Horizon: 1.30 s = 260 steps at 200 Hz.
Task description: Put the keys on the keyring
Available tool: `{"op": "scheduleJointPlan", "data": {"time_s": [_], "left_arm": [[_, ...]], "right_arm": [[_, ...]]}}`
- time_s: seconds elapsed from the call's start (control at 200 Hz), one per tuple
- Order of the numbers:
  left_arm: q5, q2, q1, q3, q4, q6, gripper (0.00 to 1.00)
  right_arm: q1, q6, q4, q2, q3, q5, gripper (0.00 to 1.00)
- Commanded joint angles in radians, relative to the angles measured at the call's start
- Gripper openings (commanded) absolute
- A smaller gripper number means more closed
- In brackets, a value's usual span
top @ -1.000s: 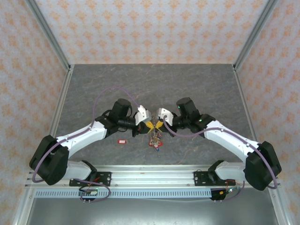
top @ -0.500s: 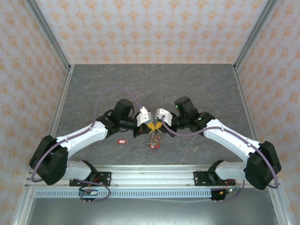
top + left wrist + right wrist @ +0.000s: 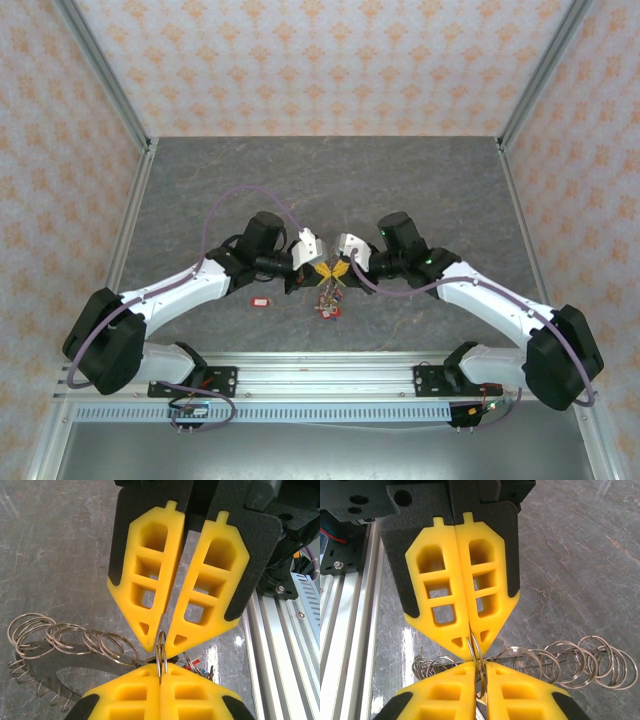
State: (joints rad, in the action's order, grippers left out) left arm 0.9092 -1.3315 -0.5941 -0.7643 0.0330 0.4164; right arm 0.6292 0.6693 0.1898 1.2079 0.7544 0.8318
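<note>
My two grippers meet tip to tip above the table's middle. The left gripper [image 3: 322, 270] [image 3: 161, 667] is shut on a small split ring [image 3: 161, 647] of the keyring. The right gripper [image 3: 338, 269] [image 3: 480, 666] faces it with its yellow fingers a little apart, and the same ring [image 3: 479, 655] stands loose in the gap. The rest of the keyring [image 3: 328, 298] hangs below as a flat curved metal plate with several steel rings [image 3: 65, 640] [image 3: 580, 660] and red and blue tags [image 3: 197, 662]. One key with a red tag [image 3: 261, 301] lies on the table left of the bunch.
The grey marbled tabletop [image 3: 330, 180] stretches behind the arms, with patterned walls on three sides. An aluminium rail [image 3: 330, 380] runs along the near edge under both arm bases.
The right gripper's fingers have eased slightly apart around the ring. The left gripper has closed fully on it. Both wrists and the hanging bunch shifted only slightly.
</note>
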Motion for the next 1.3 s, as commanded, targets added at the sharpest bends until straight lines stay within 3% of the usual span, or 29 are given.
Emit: {"op": "scheduleJointPlan", "data": {"time_s": [0.0, 0.15, 0.325, 0.525, 0.771, 0.951, 1.051, 1.176, 1.296], "left_arm": [[0.057, 0.015, -0.008, -0.002, -0.078, -0.014, 0.0], [0.078, 0.01, -0.007, -0.008, -0.078, -0.017, 0.0], [0.079, 0.006, -0.008, -0.009, -0.077, -0.021, 0.0], [-0.021, 0.006, -0.008, -0.029, 0.012, 0.021, 0.13], [-0.04, -0.007, -0.012, -0.057, 0.055, 0.047, 0.14], [-0.026, -0.012, -0.019, -0.063, 0.055, 0.048, 0.15], [-0.02, -0.013, -0.021, -0.065, 0.057, 0.048, 0.13], [-0.01, -0.013, -0.021, -0.067, 0.059, 0.051, 0.0], [0.004, -0.007, -0.021, -0.061, 0.042, 0.042, 0.0]], "right_arm": [[-0.019, -0.026, -0.071, -0.018, -0.025, 0.038, 0.13], [-0.025, -0.057, -0.128, -0.016, -0.048, 0.072, 0.13], [-0.026, -0.096, -0.191, -0.012, -0.069, 0.077, 0.06], [-0.024, -0.056, -0.064, -0.019, -0.001, 0.059, 0.0], [-0.002, 0.0, 0.102, -0.01, 0.093, 0.034, 0.0], [0.013, 0.012, 0.123, 0.007, 0.123, 0.032, 0.0], [0.02, 0.005, 0.107, 0.01, 0.134, 0.028, 0.0], [0.024, -0.011, 0.077, 0.002, 0.126, 0.032, 0.0], [0.024, -0.012, 0.059, -0.018, 0.091, 0.012, 0.03]]}}
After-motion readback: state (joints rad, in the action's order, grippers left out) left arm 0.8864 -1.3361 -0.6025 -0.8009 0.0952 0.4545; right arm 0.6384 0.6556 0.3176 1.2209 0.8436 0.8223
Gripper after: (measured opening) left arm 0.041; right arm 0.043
